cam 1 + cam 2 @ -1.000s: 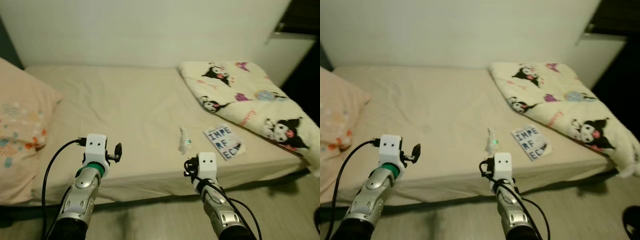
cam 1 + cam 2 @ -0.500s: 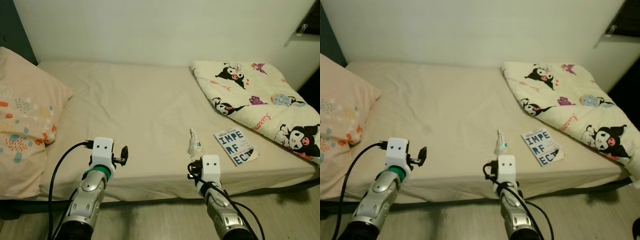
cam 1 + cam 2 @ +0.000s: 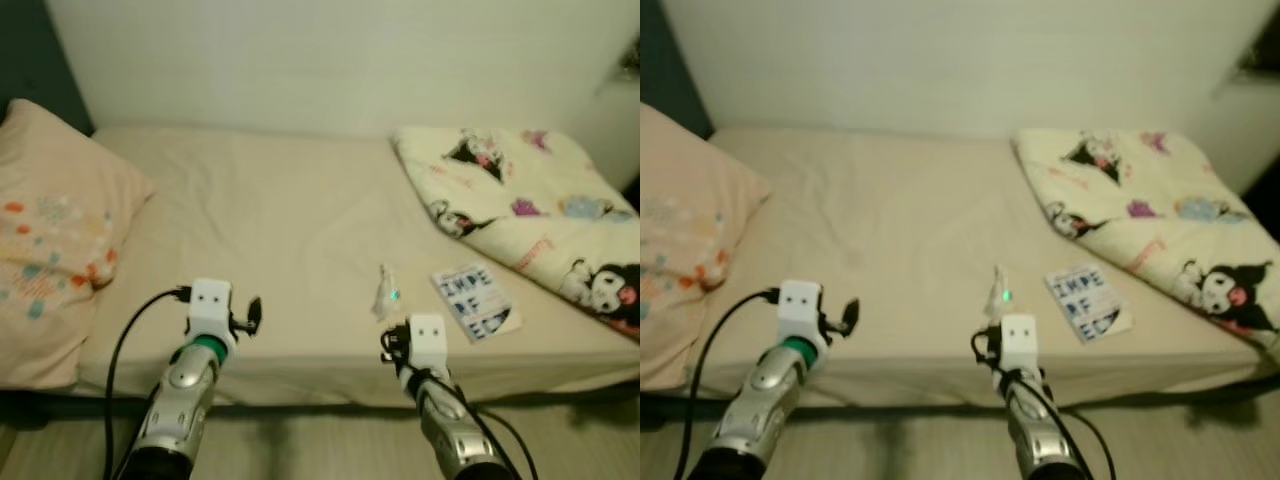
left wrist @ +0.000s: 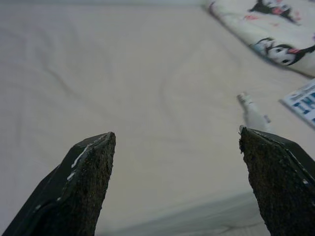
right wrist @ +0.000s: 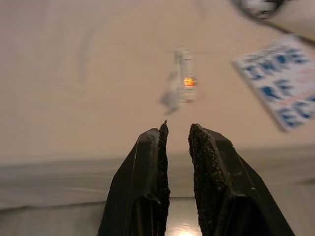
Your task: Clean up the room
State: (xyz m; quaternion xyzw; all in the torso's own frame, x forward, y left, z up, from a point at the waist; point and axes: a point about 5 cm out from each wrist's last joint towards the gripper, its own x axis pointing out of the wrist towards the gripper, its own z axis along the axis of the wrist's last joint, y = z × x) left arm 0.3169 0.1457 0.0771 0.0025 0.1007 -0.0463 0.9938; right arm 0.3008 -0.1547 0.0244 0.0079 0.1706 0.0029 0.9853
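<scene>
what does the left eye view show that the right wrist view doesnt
Left eye view alone: the peach patterned pillow, the cream cartoon-print blanket, the white wall and the left pincer, fingers apart. Right wrist view alone: a close look along the right pincer, its fingers nearly together. Both: the beige bed sheet, the small clear crumpled wrapper and the blue-lettered white booklet.

Bed sheet [image 3: 270, 220]: plain beige; pillow [image 3: 50, 240]: pale peach with scattered orange, teal and grey spots; blanket [image 3: 520, 210]: cream, printed with black-and-white cartoon figures plus pink and blue motifs; book [image 3: 476, 302]: white cover, dark blue block lettering; wrapper [image 3: 384, 293]: whitish with a small green mark.
</scene>
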